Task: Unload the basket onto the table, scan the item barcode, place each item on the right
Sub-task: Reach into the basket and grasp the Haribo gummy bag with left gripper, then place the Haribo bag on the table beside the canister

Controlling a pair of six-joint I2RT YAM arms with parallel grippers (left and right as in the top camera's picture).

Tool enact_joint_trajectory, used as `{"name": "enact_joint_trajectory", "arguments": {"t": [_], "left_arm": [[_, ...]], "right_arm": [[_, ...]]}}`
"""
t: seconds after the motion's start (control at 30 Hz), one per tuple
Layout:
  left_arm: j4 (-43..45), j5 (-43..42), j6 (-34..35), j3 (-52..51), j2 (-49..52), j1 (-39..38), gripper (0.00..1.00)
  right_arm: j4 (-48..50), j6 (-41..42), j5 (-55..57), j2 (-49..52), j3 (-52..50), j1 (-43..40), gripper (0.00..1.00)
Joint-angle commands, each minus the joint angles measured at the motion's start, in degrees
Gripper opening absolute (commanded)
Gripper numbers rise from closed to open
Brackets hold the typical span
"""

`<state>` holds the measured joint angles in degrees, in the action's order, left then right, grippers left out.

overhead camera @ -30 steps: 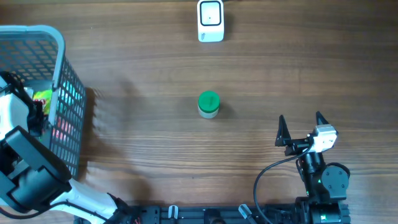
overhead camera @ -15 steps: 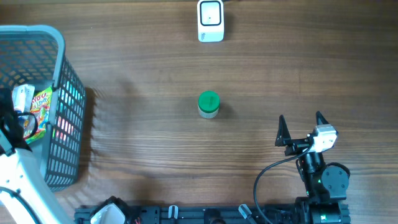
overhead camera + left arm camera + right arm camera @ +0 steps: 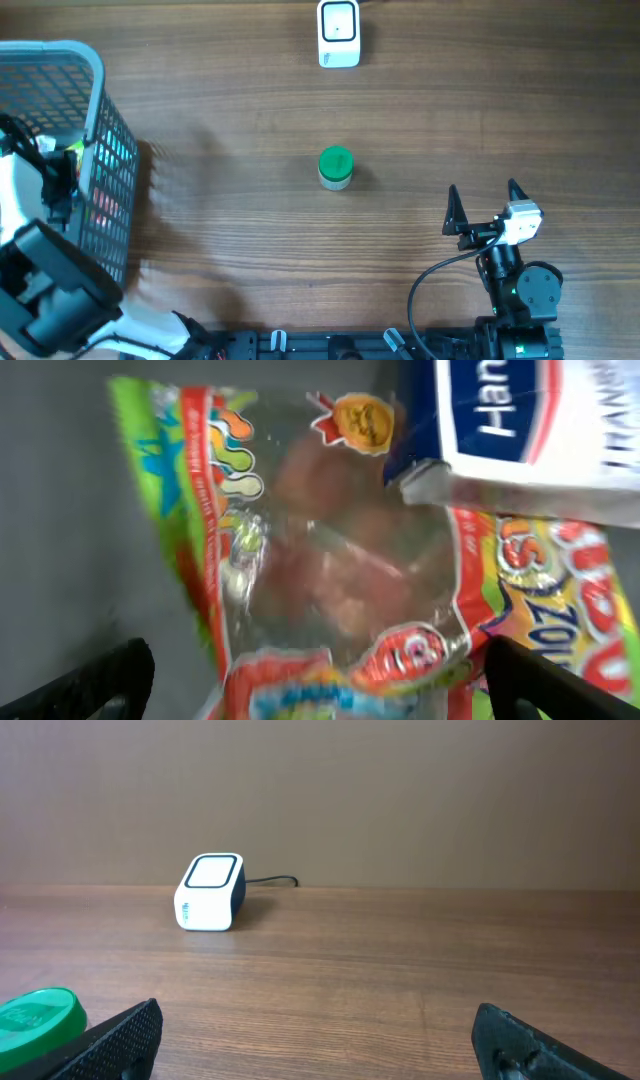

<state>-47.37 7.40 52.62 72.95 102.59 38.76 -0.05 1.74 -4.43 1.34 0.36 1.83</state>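
Surface: a table of brown wood-grain boards with a matte finish; behind it, seen from the right wrist, a plain brown wall. Landmark: a scanner, a small rounded white block with a dark-framed window on top and a thin dark cable at its back, standing at the table's far edge. A jar, round with a green lid, stands well apart from the scanner on the robot's side, in line with it. A basket, grey plastic lattice with a rounded rim, stands far to the scanner's left. Inside it lies a packet of glossy clear film printed in green, orange and red, partly under a white box with a blue label. The left gripper hangs over the packet with its jaws spread wide, gripping nothing. The right gripper, black and pointed, sits nearer the robot and to the scanner's right, jaws equally wide and empty.
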Motion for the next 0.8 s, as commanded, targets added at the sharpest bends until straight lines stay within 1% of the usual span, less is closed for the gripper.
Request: {"name": "enact_joint_trajectory", "arguments": {"t": [0.0,0.03,0.07,0.1,0.13,0.17,0.3,0.37,0.57,0.63,0.7,0.77], "left_arm": [[2.60,-0.33,0.04,-0.09,4.68,-0.02,1.00],[3.61,-0.33,0.04,-0.09,5.77,-0.02,1.00],[4.20,-0.33,0.02,-0.09,6.47,-0.02,0.96],[4.59,-0.31,-0.17,-0.09,6.93,-0.02,0.52],[4.87,-0.31,-0.15,-0.09,6.97,-0.02,0.11],[5.25,-0.31,-0.17,-0.09,6.93,-0.02,0.04],[6.03,-0.33,-1.29,-0.04,5.51,0.00,0.04],[5.55,-0.35,-1.44,-0.07,1.29,-0.02,0.04],[2.99,-2.29,-1.38,-0.07,-20.85,-0.02,0.04],[2.10,-6.29,-1.38,-0.07,-32.22,-0.02,0.04],[2.10,-9.97,-1.18,-0.07,-37.40,-0.02,0.04],[2.40,-16.52,0.04,-0.07,-44.15,-0.02,0.04]], "right_arm": [[0.15,0.85,0.59,0.35,-0.04,-0.02,1.00],[0.15,0.85,0.59,0.35,-0.04,-0.02,1.00],[0.15,0.85,0.59,0.35,-0.04,-0.02,1.00],[0.15,0.85,0.59,0.35,-0.04,-0.02,1.00],[0.15,0.85,0.59,0.35,-0.04,-0.02,1.00],[0.15,0.83,0.59,0.35,-0.04,0.00,1.00],[0.15,0.83,0.59,0.35,-0.07,0.00,1.00],[0.15,0.83,0.59,0.35,-0.04,-0.02,1.00],[0.15,0.85,0.59,0.35,-0.04,0.00,1.00],[0.15,0.85,0.59,0.35,-0.04,-0.02,1.00],[0.15,0.83,0.59,0.35,-0.04,-0.02,0.99],[0.15,0.81,0.59,0.35,-0.04,-0.02,1.00]]}}
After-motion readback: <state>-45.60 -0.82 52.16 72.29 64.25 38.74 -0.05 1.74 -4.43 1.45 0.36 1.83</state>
